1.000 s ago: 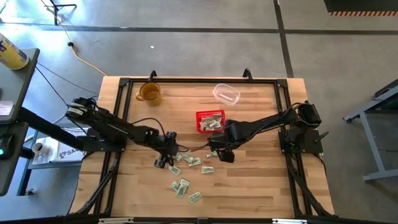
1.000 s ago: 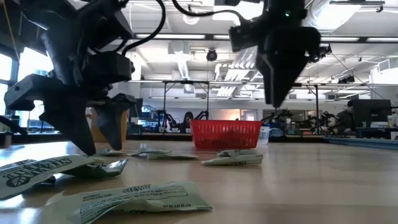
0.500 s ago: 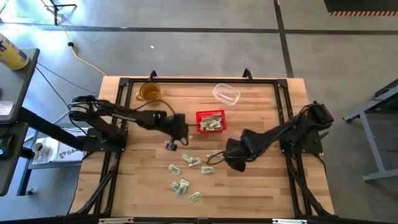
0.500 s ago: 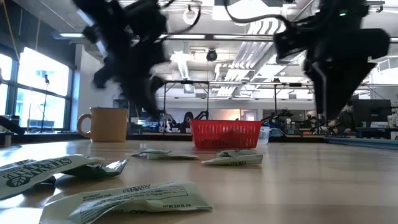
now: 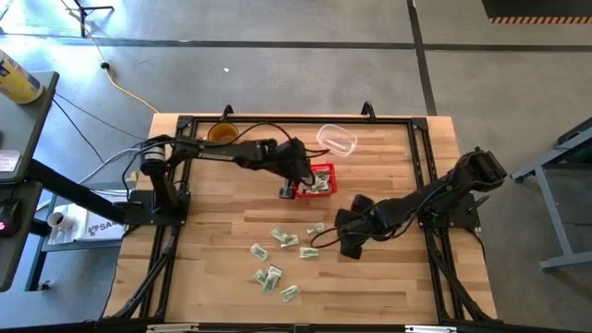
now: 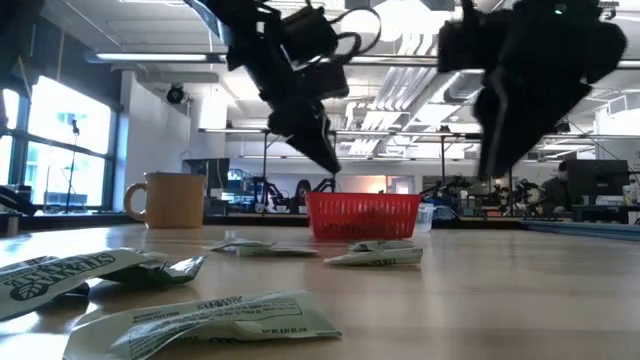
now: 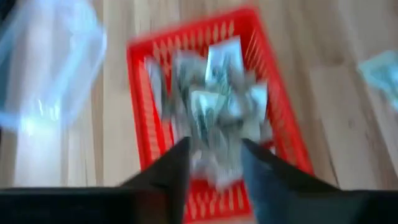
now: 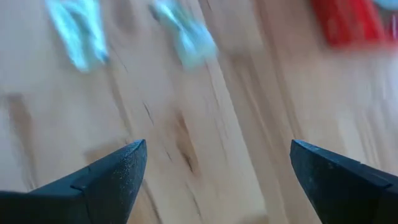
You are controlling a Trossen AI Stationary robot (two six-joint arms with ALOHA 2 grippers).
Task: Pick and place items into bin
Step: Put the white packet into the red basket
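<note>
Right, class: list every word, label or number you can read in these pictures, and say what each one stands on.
"SA": the start of dark lettering on the white box at the high view's left; the rest is cut off.
Leftmost bill in the low view: large printed letters, too blurred to read.
Nearest bill: lines of fine print, unreadable.
Yellow can: markings too small to read.
Nothing else is legible.

Overhead, table-level, two wrist views — sharing basket point(image 5: 315, 181).
</note>
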